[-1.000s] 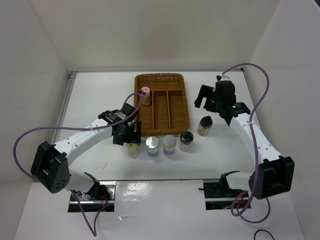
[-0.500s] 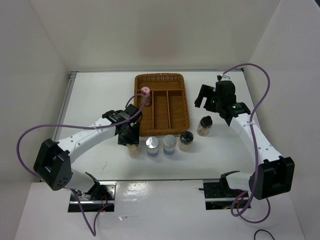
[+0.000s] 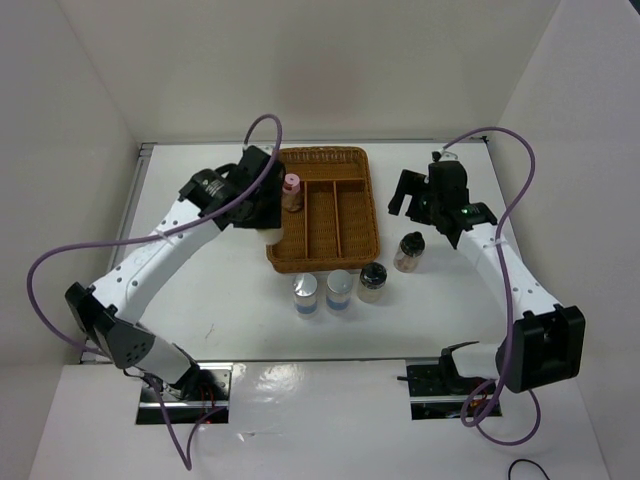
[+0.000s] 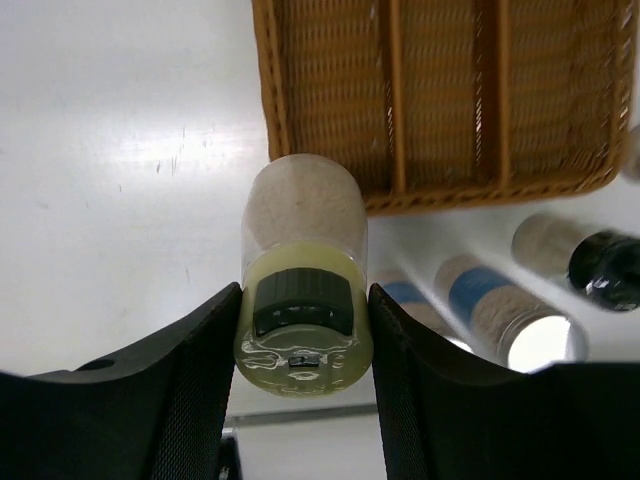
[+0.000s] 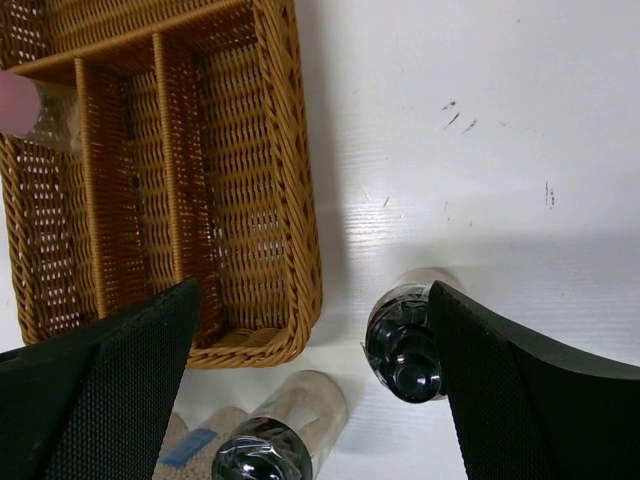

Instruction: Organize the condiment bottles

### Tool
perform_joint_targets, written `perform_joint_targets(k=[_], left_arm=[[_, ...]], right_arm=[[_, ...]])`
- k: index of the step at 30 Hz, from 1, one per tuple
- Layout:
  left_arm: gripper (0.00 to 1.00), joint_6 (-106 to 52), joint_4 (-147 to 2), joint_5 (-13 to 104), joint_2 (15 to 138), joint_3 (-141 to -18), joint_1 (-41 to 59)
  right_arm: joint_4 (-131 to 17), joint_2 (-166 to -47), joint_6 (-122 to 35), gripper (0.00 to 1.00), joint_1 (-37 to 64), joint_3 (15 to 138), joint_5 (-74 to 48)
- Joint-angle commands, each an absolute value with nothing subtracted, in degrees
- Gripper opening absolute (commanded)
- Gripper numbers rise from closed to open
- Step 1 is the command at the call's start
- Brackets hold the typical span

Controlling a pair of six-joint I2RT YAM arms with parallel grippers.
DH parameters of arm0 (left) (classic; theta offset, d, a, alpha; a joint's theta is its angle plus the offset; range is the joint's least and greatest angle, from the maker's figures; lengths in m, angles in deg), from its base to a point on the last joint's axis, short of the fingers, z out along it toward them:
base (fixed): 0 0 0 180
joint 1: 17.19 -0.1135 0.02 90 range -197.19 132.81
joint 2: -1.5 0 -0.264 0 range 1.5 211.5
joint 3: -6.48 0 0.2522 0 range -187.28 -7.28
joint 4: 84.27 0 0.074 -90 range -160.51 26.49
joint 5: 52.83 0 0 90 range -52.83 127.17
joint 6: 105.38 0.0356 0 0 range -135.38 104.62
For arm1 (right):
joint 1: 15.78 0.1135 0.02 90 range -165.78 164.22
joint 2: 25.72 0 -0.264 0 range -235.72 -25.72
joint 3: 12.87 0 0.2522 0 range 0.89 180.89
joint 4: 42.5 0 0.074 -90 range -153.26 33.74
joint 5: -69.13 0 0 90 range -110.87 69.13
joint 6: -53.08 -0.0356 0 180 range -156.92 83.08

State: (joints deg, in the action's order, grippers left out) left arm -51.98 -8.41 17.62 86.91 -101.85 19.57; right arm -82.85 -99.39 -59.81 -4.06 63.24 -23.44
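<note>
Left claw (image 4: 305, 330) clamped on pale-yellow-capped bottle (image 4: 303, 215), beside wicker tray (image 4: 440, 100), right claw (image 5: 312, 300) spread wide

Blurred pink-capped jar (image 5: 40, 108) half off the right wrist view's left edge, 1 black-capped jar (image 5: 285, 420) partly off its bottom.

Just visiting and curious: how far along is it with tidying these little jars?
Done: the pink-capped jar stands in the wicker tray. In hand: the left gripper grips the pale-yellow-capped jar by the tray's left rim. Left: two blue-banded jars and two black-capped jars on the table.
</note>
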Motion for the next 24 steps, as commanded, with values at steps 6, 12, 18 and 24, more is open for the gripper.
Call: perform_joint_targets(k=[6,12,18,24], left_arm=[[0.41,-41.1,-17.9,14.7,97.8,-109.6,16.0],[0.41,-37.1,-24.2,16.9,105.0,-112.7,12.6],[0.41,-34.9,-25.4,21.2,109.2,-116.8,9.6],[0.41,-34.9,-26.5,27.1,111.0,-116.8,8.3]], right_arm=[[-80.2,-100.5,-59.5,0.98,-4.4,66.2,-23.6],[-80.2,-100.5,-59.0,0.98,-4.4,66.7,-23.6],[-80.2,-102.2,-59.0,0.98,-4.4,68.0,-23.6],[-79.0,-103.2,-59.0,0.98,-3.8,68.6,-23.6]])
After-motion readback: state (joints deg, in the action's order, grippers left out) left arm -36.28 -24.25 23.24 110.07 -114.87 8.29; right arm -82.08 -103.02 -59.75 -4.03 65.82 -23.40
